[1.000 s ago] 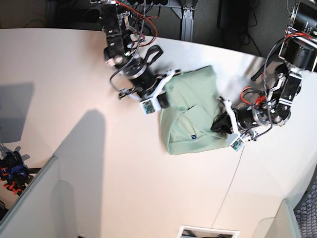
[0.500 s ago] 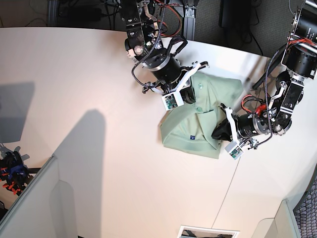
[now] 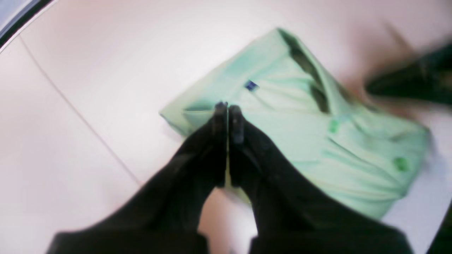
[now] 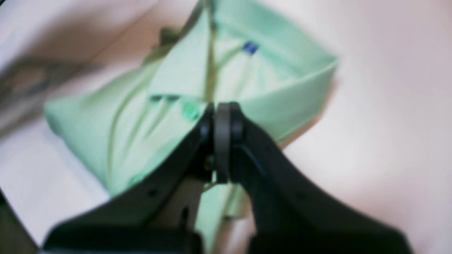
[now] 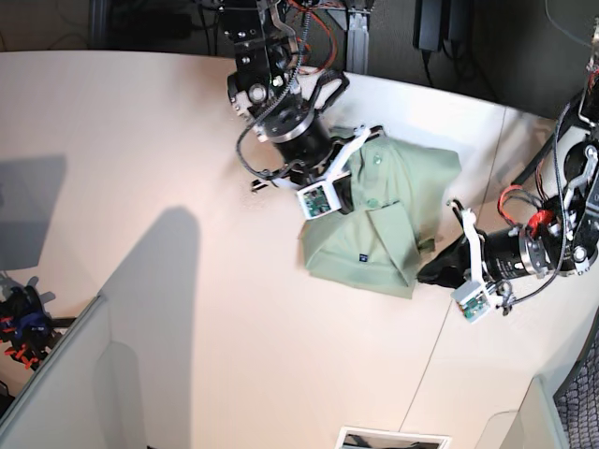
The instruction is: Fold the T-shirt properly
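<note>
The T-shirt lies folded into a compact pale mint rectangle on the white table, collar and small blue tag facing up. My right gripper is shut, its tips resting over the buttoned placket just below the collar. My left gripper is also shut with nothing visible between the fingers. It sits at the shirt's lower right corner; in the left wrist view its closed fingertips overlap that corner's edge. The right wrist view shows the T-shirt blurred.
A seam in the table runs down from the shirt's right side. A white box sits at the front edge, and a grey partition with a blue and red tool beside it is at the lower left.
My left gripper has drawn back off the shirt toward the lower right. The right gripper has shifted slightly down the placket. The shirt lies flatter and squarer.
</note>
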{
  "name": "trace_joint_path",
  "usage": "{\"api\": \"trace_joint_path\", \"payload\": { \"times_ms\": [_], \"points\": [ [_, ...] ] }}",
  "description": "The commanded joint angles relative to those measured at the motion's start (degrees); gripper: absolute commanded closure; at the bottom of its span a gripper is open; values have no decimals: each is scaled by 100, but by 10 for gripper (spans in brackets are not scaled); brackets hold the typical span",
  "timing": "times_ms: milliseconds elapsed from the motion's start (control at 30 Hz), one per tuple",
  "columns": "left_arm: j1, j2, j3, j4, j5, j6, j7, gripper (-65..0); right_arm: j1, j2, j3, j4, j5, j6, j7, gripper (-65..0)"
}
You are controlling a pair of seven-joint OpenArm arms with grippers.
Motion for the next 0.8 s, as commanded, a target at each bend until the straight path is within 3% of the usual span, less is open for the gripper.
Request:
{"api": "trace_joint_path", "payload": {
  "times_ms": [0, 133, 467, 567, 767],
  "points": [
    [74, -164, -151, 256, -83, -32, -76, -9, 72, -15, 79, 271, 44, 0, 20, 0],
    [935, -317, -822, 846, -98, -32, -42, -9, 22, 39, 509, 717, 111, -7, -393, 0],
    [3185, -319, -3276, 1878, -1410, -32, 881, -9, -1541, 920, 1410, 1449, 1193, -15, -479, 0],
    [3888, -319, -3720, 2212, -1725, -32, 1130, -9, -2197, 1134, 1499, 1659, 1327, -15, -481, 0],
    [5488, -317, -4199, 2686, -1711, -32, 1250, -9, -3438, 1508, 1497, 1950, 1947, -9, -608, 0]
  ]
}}
